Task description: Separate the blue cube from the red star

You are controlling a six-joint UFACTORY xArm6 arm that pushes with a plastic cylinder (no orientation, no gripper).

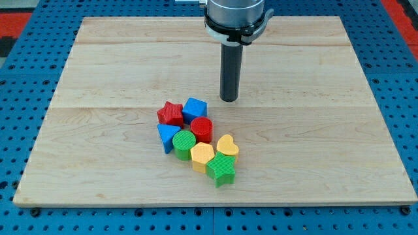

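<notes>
A pale wooden board (313, 150), its planks joined in long seams running across the view, lies flat on a blue perforated surface (23, 91) that frames it on every side. Even, bright light falls across the grain, and a patch of red (19, 13) shows at the view's top left corner.

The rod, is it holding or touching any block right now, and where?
Nothing is held. My tip rests on bare board, apart from the blue cube, up and right of it.
</notes>
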